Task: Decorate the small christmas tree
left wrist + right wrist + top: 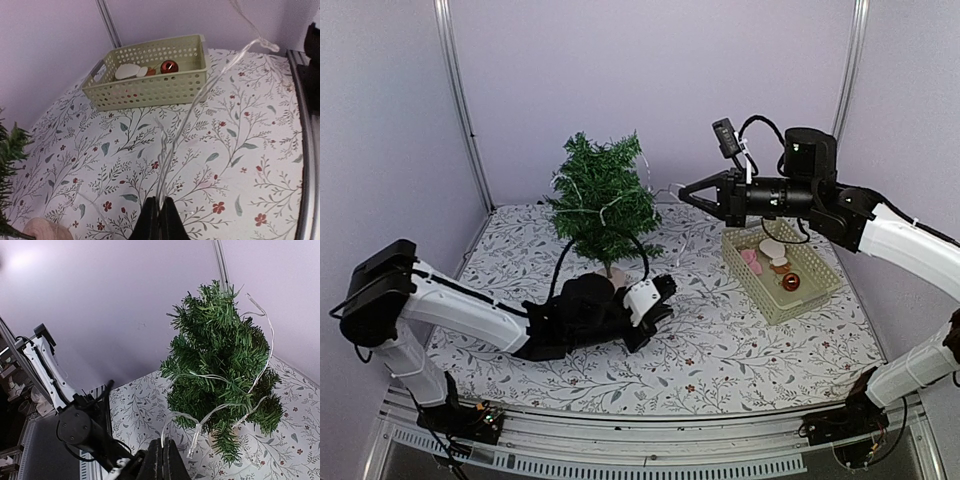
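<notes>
Left fingers [149, 222] are pinched together on the clear light string [192, 105], low above the counter just in front of the small christmas tree [603, 195]. Right fingers [156, 460], raised to its right, clamp the string too. Tug either end hard and the tree could tip.

The left arm [470, 315] lies low and stretched to the right, its gripper [667, 288] closed tight, pinching a clear light string [252, 45]. The right arm [910, 240] is raised, wrist level, pointing left, its gripper [688, 190] also closed on that string.
</notes>
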`<state>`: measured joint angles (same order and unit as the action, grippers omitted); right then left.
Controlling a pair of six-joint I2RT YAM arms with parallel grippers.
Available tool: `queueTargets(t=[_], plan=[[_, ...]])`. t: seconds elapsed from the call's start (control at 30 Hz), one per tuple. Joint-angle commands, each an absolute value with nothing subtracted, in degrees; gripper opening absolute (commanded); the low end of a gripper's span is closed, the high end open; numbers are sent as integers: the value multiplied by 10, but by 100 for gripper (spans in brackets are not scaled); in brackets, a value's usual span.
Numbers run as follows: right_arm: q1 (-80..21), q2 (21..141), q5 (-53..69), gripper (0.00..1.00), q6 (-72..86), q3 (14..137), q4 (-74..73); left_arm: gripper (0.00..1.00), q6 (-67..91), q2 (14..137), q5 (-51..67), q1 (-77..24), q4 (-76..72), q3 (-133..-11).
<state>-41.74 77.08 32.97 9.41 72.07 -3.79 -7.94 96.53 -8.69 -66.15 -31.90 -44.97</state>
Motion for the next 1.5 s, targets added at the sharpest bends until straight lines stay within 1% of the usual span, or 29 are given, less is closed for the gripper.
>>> queueTargets(t=[0.0,0.2,0.43,0.6,0.63,0.7,0.8,0.9,1.07,1.27,1.3,1.37,1.47], plan=[[-427,792,354,0,93,742,-6,0,-85,848,-97,-706,-271,-400],[-451,828,360,0,101,750,26,0,-38,692,-154,-741,-177,-359],[-486,879,363,0,108,766,38,0,5,562,-208,-780,-43,-357],[-503,912,364,0,115,767,24,0,65,470,-251,-794,46,-342],[-507,916,363,1,114,767,20,0,78,450,-259,-795,58,-339],[-512,922,360,11,110,768,14,0,103,418,-275,-797,89,-340],[-514,921,344,19,111,770,17,0,121,394,-294,-799,142,-348],[-514,906,310,32,106,776,11,0,133,384,-313,-799,162,-350],[-509,868,264,56,97,770,-16,0,190,384,-357,-794,190,-357],[-499,794,199,83,110,692,-8,0,229,383,-363,-739,203,-370],[-495,774,188,86,113,672,-6,0,231,385,-357,-724,203,-374],[-492,748,173,88,117,626,20,0,236,389,-340,-688,205,-385],[-493,703,154,86,114,520,65,0,247,397,-305,-635,203,-401]])
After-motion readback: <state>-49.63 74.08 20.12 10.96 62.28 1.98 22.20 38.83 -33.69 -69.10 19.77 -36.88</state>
